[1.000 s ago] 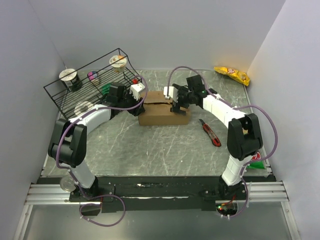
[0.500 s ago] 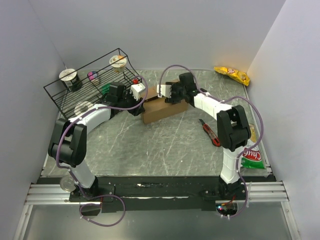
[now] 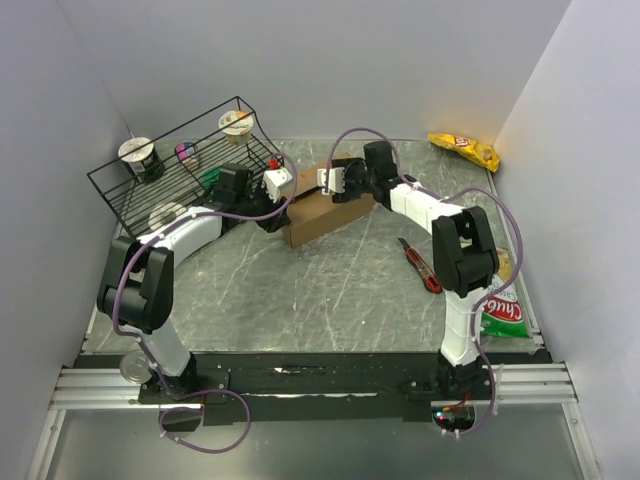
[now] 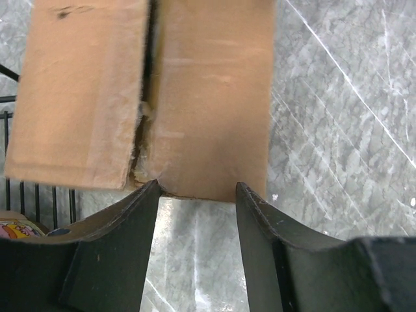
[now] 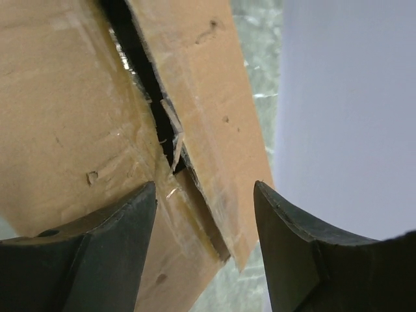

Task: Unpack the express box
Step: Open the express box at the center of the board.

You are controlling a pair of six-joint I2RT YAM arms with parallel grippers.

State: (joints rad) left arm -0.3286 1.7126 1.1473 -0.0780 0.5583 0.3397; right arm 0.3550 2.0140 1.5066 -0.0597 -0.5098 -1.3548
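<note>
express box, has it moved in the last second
Yes. The express box has turned, its right end swinging away from the red box cutter toward the back wall.

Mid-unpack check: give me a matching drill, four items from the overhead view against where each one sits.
Things:
1. brown cardboard express box
2. black wire rack
3. red-handled utility knife
4. yellow snack bag

Places on the grey marbled table:
A. far right corner
B. far left, by the wall
C. middle of the far half
D. right of centre, lying flat

Pairs: 1-C, 2-B, 3-D, 4-A
</note>
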